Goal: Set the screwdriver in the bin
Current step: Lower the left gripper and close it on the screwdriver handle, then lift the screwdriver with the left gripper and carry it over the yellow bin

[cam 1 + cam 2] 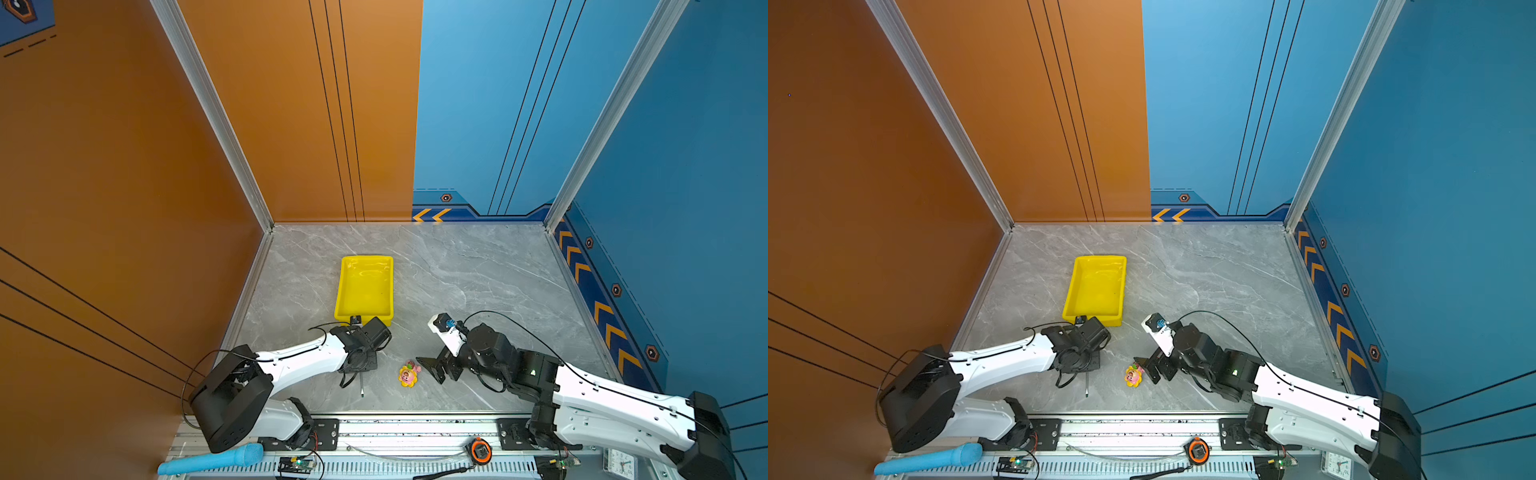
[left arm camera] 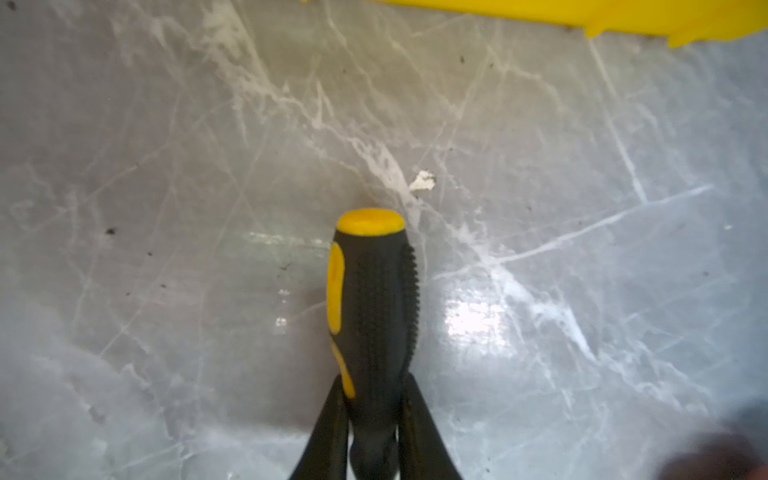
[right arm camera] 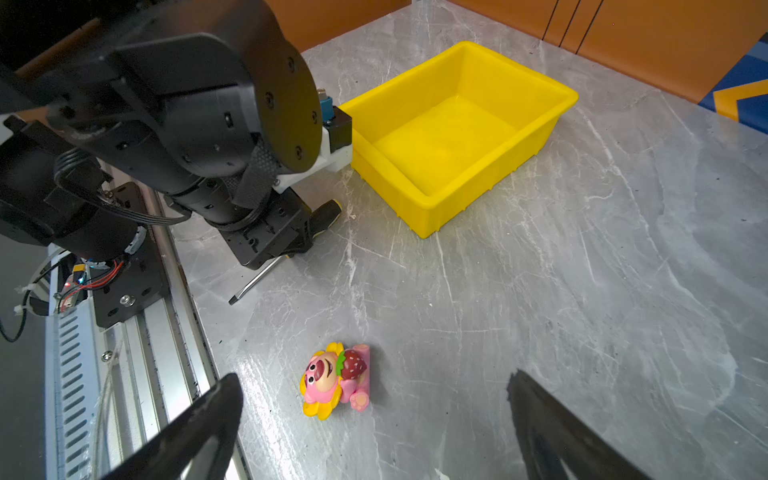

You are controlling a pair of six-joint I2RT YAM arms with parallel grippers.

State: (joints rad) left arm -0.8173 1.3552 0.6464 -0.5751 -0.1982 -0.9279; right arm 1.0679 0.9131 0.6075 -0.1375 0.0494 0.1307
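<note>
**Fig.** Left hand [image 2: 374, 384] clamped tight on the black-and-yellow handle of the screwdriver [image 2: 374, 299] — we see its silver shaft emerge below the hand, lower centre in both top views, outside the bin [image 1: 365, 286]. The yellow bin stands empty just above that hand in frame. Right hand [image 1: 430, 370] gapes wide, holding nothing — a pink bear toy [image 3: 336, 378] lies on the table [image 1: 478, 270] before it.

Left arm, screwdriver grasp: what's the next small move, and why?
Probably a short straight lift. The left claw is shut on the handle of the screwdriver, but its shaft looks to lie flat on the table, and the near wall of the bin stands higher than the tool. Raising first should clear that wall before carrying it over.
</note>
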